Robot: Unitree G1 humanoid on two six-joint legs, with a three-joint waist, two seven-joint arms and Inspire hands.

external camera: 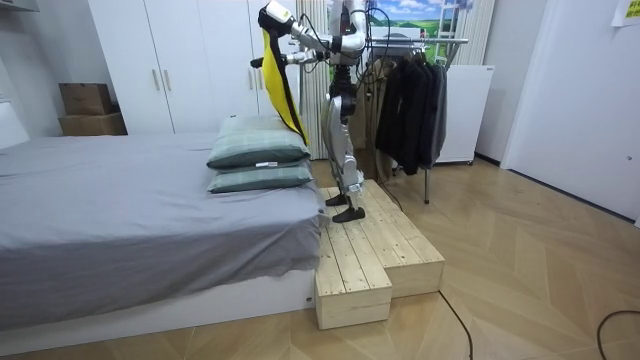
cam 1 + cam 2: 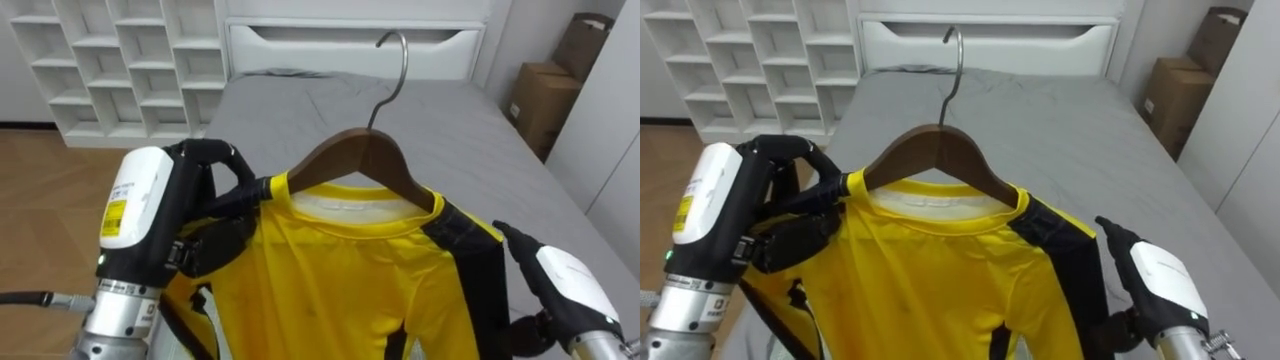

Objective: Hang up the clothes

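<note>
Yellow shirt (image 2: 330, 270) sat on a wooden hanger (image 2: 360, 160), lifted above the bed (image 2: 450, 110), probably so that the hook (image 2: 398, 50) was free for the clothes rail (image 1: 420, 42). The left hand (image 2: 215, 200) was curled round its shoulder; the right hand (image 2: 525, 255) was open at the other shoulder. No writing was readable on it.

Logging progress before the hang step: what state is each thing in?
Shirt: on the hanger, held up over the bed.
Hanger: upright, hook free, on no rail.
Left hand: curled round the shirt's shoulder.
Right hand: at the other shoulder, open, not holding it.
Rack: holds dark clothes.
Wardrobe: doors shut.
</note>
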